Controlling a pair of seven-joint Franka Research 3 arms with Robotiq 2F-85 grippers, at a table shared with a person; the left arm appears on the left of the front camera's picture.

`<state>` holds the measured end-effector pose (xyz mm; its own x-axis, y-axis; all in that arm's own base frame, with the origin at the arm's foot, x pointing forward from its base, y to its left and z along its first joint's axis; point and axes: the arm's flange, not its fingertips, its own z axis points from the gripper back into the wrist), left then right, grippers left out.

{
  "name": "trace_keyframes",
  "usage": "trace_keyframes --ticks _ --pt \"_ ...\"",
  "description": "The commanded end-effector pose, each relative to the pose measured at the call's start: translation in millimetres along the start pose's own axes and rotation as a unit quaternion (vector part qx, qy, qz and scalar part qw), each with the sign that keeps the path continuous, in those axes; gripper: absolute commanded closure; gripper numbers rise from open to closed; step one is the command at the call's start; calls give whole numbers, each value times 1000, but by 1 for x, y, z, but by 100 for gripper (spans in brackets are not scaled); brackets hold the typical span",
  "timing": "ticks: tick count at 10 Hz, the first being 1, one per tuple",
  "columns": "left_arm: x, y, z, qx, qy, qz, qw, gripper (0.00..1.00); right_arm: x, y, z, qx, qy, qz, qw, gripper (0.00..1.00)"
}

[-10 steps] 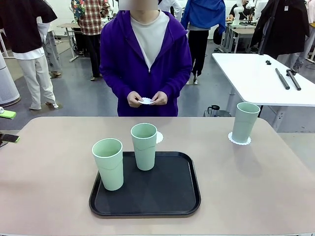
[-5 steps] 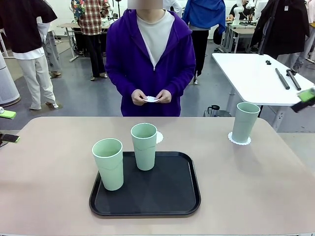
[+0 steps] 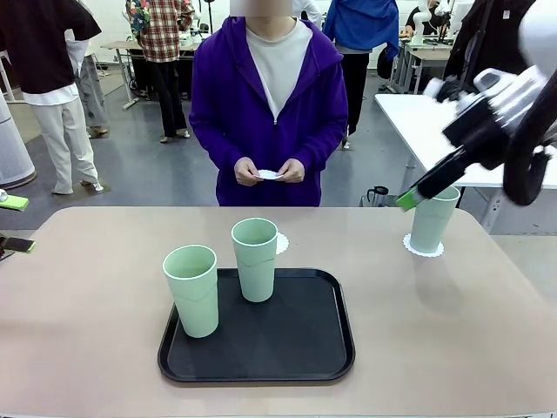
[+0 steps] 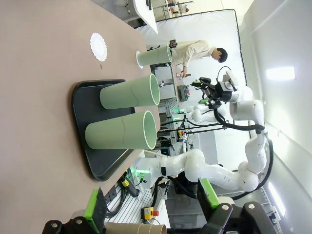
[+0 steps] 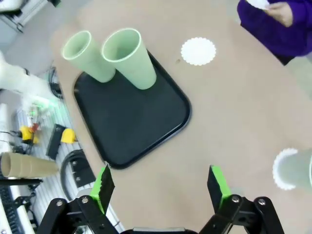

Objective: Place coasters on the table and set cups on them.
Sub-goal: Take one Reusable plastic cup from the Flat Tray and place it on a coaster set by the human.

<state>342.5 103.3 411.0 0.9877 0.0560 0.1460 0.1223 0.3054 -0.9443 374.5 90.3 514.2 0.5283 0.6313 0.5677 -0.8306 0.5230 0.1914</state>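
Fingers (image 5: 104,188) of the right gripper (image 5: 161,191) stand wide apart with nothing between them, high above the right half of the table (image 3: 78,296). Left gripper (image 4: 152,202): jaws likewise spread and empty, looking across the table from its left side.

Progress, as judged: one of three sets complete.
- The right cup (image 3: 432,216) stands upright on the first coaster (image 3: 424,251) at the far right.
- The second coaster (image 5: 198,50) lies bare on the table just beyond the black tray (image 3: 305,353), directly behind the middle cup (image 3: 254,259).
- The third coaster (image 3: 268,175) is in the person's hands (image 3: 291,171) at the far side, not yet laid down.
- Middle cup and left cup (image 3: 192,290) stand upright side by side on the tray.

Outstanding: lay the third coaster, then move both tray cups onto the free coasters.

Markings: no brand, label or writing is legible on cups, coasters, tray or grippers.
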Motion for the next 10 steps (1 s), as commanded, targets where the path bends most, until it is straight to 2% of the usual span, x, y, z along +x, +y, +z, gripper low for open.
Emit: trace_keyframes --ticks 1,4,5,10 --pt "1 -2 0 -9 -5 -8 1000 0 -3 4 -36 -6 10 28 1000 0" --pt "1 -2 0 -9 -5 -8 1000 0 -8 3 -58 23 28 13 999 0" --pt "1 -2 0 -9 -5 -8 1000 0 -1 15 -55 5 23 27 999 0" --pt "1 -2 0 -9 -5 -8 1000 0 -1 15 -55 5 23 27 999 0"
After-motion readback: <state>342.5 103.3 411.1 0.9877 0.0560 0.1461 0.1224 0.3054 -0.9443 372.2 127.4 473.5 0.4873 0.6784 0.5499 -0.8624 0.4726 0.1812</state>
